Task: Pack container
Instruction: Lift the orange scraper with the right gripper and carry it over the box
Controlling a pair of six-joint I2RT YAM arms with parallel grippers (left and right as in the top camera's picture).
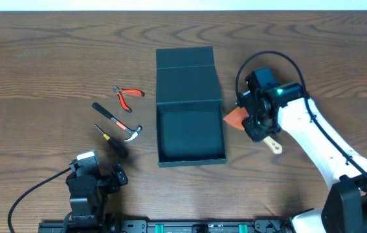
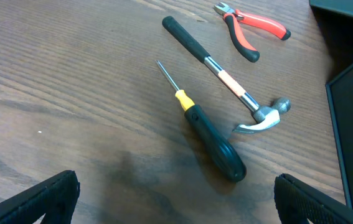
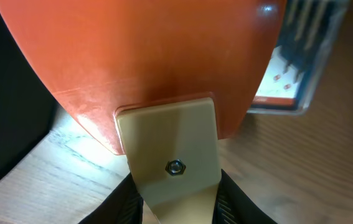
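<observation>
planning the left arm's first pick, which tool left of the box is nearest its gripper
The screwdriver, dark handle with yellow collar, lies nearest the left gripper; the hammer is beyond it, the red-handled pliers farthest.

Dark brown table with wavy wood grain, filling nearly all of the overhead view. Grain running lengthwise, left to right. Along the far edge, a thin pale strip; wall or floor, impossible to tell. Soft, even light from above, with faint blurred shadows on the wood. Up close in the right wrist view, a bright patch of glare on paler-looking grain.
</observation>
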